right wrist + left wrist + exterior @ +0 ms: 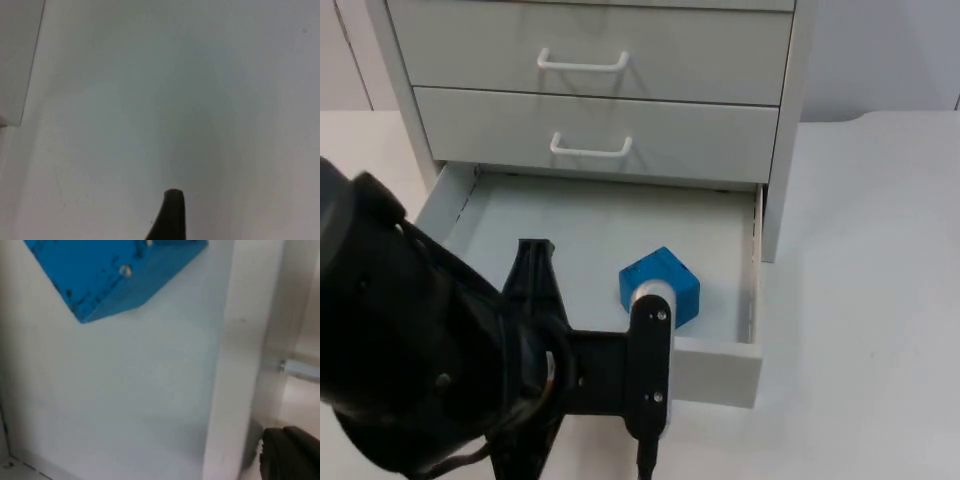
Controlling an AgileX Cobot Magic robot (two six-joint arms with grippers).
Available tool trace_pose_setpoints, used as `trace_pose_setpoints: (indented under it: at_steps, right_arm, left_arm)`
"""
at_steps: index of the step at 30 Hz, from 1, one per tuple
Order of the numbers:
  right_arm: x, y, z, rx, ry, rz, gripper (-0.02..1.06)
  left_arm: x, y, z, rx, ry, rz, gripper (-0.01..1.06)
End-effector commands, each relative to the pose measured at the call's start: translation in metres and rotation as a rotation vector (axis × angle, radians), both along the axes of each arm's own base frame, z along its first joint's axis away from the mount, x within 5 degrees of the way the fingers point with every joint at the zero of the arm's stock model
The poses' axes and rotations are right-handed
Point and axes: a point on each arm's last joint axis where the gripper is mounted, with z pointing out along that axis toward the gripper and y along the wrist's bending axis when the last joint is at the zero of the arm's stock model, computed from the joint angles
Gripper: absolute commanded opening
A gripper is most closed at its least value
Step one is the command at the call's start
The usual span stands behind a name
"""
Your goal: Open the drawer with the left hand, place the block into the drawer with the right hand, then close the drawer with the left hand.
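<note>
The white cabinet's bottom drawer is pulled out. A blue block lies on the drawer floor near the front right; it is also the blue block in the left wrist view. My left gripper is down in front of the drawer's front panel with its fingers shut and holding nothing; the block sits across the front panel from them. One black fingertip stands outside the front panel. My right arm waits over bare white table, with a black fingertip above it.
Two shut drawers with white handles stand above the open one. Bare table lies to the cabinet's right. The left arm's black body covers the drawer's front left.
</note>
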Motion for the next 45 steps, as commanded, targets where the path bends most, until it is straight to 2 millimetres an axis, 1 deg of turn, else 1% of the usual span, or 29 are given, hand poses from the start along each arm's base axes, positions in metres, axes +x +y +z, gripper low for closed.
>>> trace_pose_setpoints:
  at_steps: [1, 5, 8, 9, 10, 14, 15, 17, 19, 22, 23, 24, 26, 27, 28, 29, 32, 33, 35, 37, 41, 45]
  right_arm:
    - [-0.001, -0.001, -0.001, 0.001, -0.009, -0.004, 0.72]
    - [-0.001, -0.001, -0.001, 0.001, -0.009, -0.004, 0.72]
    - [-0.001, -0.001, -0.001, 0.001, -0.009, -0.004, 0.72]
    - [-0.001, -0.001, -0.001, 0.001, -0.009, -0.004, 0.72]
    - [-0.001, -0.001, -0.001, 0.001, -0.009, -0.004, 0.72]
    - [-0.001, -0.001, -0.001, 0.001, -0.009, -0.004, 0.72]
    - [-0.001, -0.001, -0.001, 0.001, -0.009, -0.004, 0.72]
    - [-0.001, -0.001, -0.001, 0.003, -0.009, -0.006, 0.72]
    - [-0.001, -0.001, 0.0, 0.002, -0.012, -0.006, 0.72]
    - [-0.001, -0.001, 0.0, 0.002, -0.013, -0.006, 0.72]
    - [-0.001, -0.001, 0.0, 0.002, -0.013, -0.006, 0.72]
    - [-0.001, -0.001, 0.0, 0.002, -0.013, -0.006, 0.72]
    - [-0.001, -0.001, 0.0, 0.002, -0.013, -0.006, 0.72]
    - [-0.001, -0.001, 0.0, 0.002, -0.014, -0.007, 0.72]
    - [-0.001, -0.001, 0.0, 0.002, -0.016, -0.007, 0.72]
    - [-0.001, -0.001, 0.0, 0.002, -0.016, -0.007, 0.72]
    - [-0.001, -0.001, 0.0, 0.001, -0.018, -0.007, 0.72]
    - [-0.001, -0.001, 0.0, 0.001, -0.018, -0.007, 0.72]
    - [-0.001, -0.001, 0.0, 0.001, -0.02, -0.007, 0.72]
    - [0.0, -0.001, 0.0, 0.0, -0.025, -0.008, 0.72]
    - [0.0, -0.001, 0.001, -0.001, -0.026, -0.007, 0.72]
    - [0.0, -0.001, 0.001, -0.001, -0.026, -0.007, 0.72]
  left_arm:
    - [0.008, -0.002, 0.004, 0.001, -0.055, 0.029, 0.0]
    - [0.014, -0.01, 0.009, -0.023, -0.08, 0.03, 0.0]
    - [0.025, -0.014, 0.015, -0.05, -0.097, 0.043, 0.0]
    - [0.03, -0.012, 0.016, -0.057, -0.103, 0.059, 0.0]
    - [0.03, -0.012, 0.016, -0.057, -0.103, 0.059, 0.0]
    - [0.053, -0.001, 0.023, -0.079, -0.112, 0.116, 0.0]
    - [0.053, -0.001, 0.023, -0.079, -0.112, 0.116, 0.0]
    - [0.067, 0.004, 0.029, -0.082, -0.134, 0.135, 0.0]
    - [0.071, 0.003, 0.031, -0.086, -0.134, 0.129, 0.0]
    - [0.085, 0.003, 0.035, -0.146, -0.097, 0.116, 0.0]
    - [0.091, 0.006, 0.035, -0.163, -0.089, 0.127, 0.0]
    - [0.091, 0.006, 0.035, -0.163, -0.089, 0.127, 0.0]
    - [0.104, 0.011, 0.033, -0.167, -0.098, 0.161, 0.0]
    - [0.114, 0.015, 0.03, -0.165, -0.1, 0.182, 0.0]
    - [0.12, 0.016, 0.029, -0.173, -0.099, 0.187, 0.0]
    - [0.12, 0.016, 0.029, -0.173, -0.099, 0.187, 0.0]
    - [0.139, 0.021, 0.024, -0.186, -0.103, 0.221, 0.0]
    - [0.139, 0.021, 0.024, -0.186, -0.103, 0.221, 0.0]
    - [0.153, 0.024, 0.021, -0.195, -0.117, 0.249, 0.0]
    - [0.161, 0.025, 0.022, -0.216, -0.128, 0.274, 0.0]
    - [0.166, 0.027, 0.023, -0.242, -0.143, 0.313, 0.0]
    - [0.166, 0.027, 0.024, -0.267, -0.144, 0.342, 0.0]
